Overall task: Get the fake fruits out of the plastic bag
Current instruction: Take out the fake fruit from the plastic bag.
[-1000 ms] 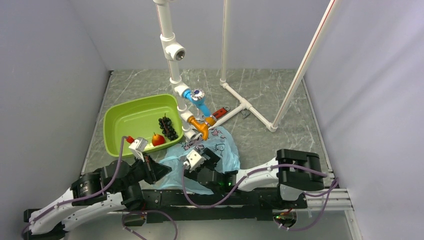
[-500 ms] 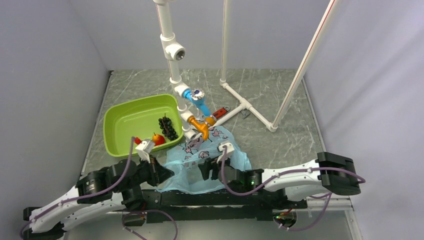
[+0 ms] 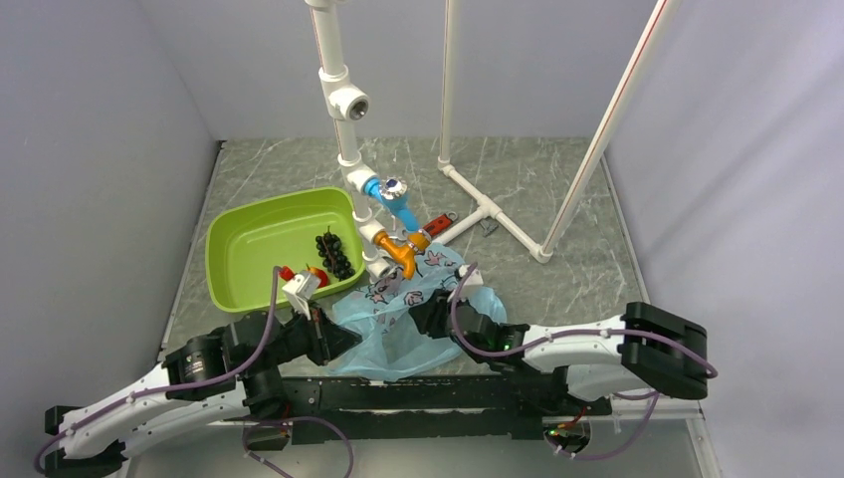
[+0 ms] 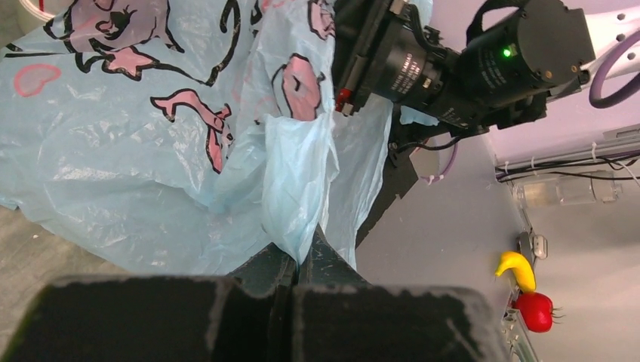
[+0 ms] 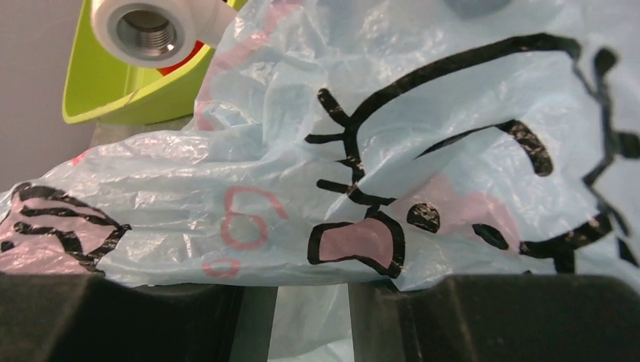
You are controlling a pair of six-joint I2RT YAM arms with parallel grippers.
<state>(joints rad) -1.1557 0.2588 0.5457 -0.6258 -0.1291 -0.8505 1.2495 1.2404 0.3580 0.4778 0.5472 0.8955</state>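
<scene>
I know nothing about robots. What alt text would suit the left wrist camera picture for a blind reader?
The left end effector, shut, pinches a fold of a crinkly light-blue plastic bag printed with pink-and-black motifs. The black right arm, a green light lit on it, meets the bag at upper right.

The bag is thin, translucent, crinkly plastic with a soft sheen, creased tightest at the left gripper's jaws. Beyond them, the tub is smooth, glossy plastic.
</scene>
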